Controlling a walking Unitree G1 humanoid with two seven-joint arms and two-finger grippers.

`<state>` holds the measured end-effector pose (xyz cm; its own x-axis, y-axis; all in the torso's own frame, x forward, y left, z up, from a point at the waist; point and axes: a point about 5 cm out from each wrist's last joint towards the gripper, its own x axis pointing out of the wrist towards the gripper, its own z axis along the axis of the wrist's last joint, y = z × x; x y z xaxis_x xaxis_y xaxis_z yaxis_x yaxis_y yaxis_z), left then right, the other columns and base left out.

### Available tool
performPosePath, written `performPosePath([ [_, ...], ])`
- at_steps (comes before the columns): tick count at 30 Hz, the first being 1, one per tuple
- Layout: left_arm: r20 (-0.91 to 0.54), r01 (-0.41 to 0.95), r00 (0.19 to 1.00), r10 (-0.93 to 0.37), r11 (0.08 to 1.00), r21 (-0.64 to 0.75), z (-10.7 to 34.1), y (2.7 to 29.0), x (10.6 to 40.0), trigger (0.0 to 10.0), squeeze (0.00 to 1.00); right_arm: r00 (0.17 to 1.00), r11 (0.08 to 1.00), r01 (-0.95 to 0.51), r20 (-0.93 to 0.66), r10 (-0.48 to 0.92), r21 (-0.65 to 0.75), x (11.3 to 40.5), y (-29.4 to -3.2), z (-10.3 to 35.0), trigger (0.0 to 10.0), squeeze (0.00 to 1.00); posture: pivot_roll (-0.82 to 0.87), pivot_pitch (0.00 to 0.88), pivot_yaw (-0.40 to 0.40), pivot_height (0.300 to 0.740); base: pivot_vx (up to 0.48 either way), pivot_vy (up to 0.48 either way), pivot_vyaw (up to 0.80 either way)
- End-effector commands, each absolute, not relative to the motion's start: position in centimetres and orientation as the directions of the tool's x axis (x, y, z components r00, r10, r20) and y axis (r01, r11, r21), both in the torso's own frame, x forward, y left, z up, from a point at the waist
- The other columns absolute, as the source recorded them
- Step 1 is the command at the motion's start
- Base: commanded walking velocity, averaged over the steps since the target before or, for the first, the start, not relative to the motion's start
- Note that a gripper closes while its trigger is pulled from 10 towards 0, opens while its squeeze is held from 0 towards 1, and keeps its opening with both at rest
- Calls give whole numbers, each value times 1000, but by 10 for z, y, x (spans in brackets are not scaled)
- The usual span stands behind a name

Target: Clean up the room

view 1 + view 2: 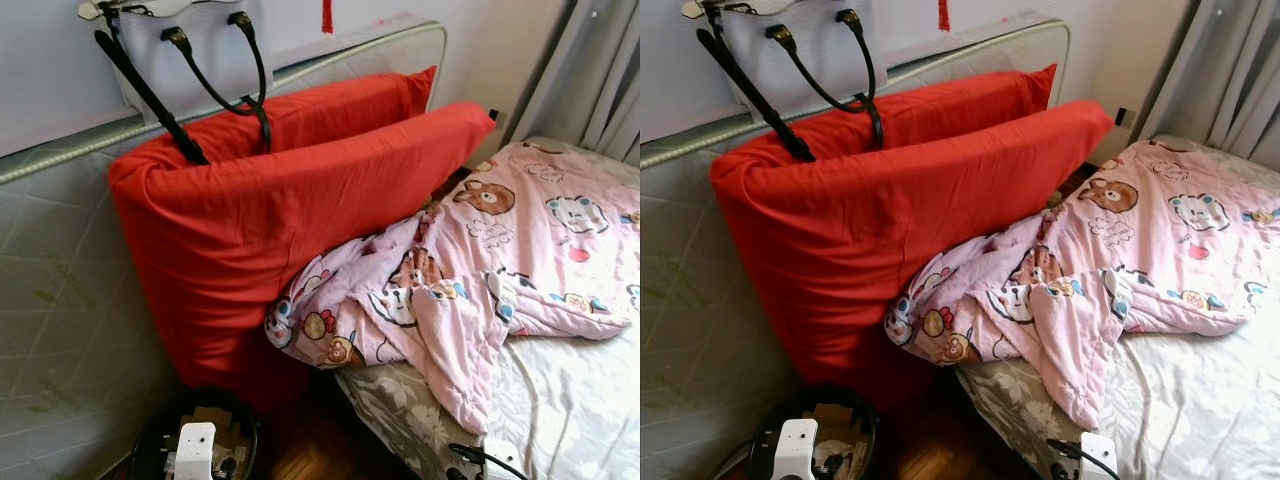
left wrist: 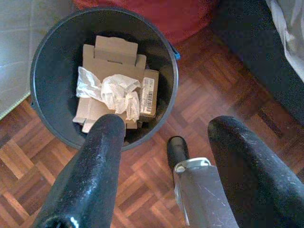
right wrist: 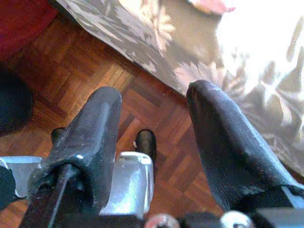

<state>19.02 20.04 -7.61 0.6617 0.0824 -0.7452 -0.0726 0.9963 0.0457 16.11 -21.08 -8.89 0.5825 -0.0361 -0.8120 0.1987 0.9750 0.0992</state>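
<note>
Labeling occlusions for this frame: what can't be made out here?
- Bin contents: in the left wrist view, crumpled paper and the left hand cover the cardboard; barcode label text too small.
- Handbag: top cut off by the eye views' upper edge.
- Lower pillow: lower corner hidden by the pink cartoon quilt.
- Right hand: bed sheet behind it blurred, overexposed.

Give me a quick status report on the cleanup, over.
Left gripper open, empty, above the black bin holding cardboard and crumpled paper. Right gripper open, empty, over parquet beside the bed. Pink quilt bunched against red pillows.
</note>
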Motion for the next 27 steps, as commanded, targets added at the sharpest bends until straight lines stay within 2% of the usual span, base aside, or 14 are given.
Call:
performPosePath([
  [1,-734,-58,674,81,997,58,-74,201,194,10000,0,590,973,204,-806,-37,105,163,-211,-88,10000,0,-5,0,-12,740,337,0,0],
  [11,-732,-58,677,81,997,56,-73,201,195,10000,0,591,974,204,-806,-39,103,164,-212,-88,10000,0,-2,0,-14,740,337,0,0],
  [21,-718,-63,692,80,997,50,-71,200,199,10000,0,593,972,213,-804,-45,103,164,-212,-87,10000,0,-1,0,-16,740,0,0,0],
  [27,-664,-56,745,61,998,28,-61,197,215,10000,0,615,965,234,-787,-56,115,165,-212,-86,10000,0,-5,0,-16,740,0,0,0],
])
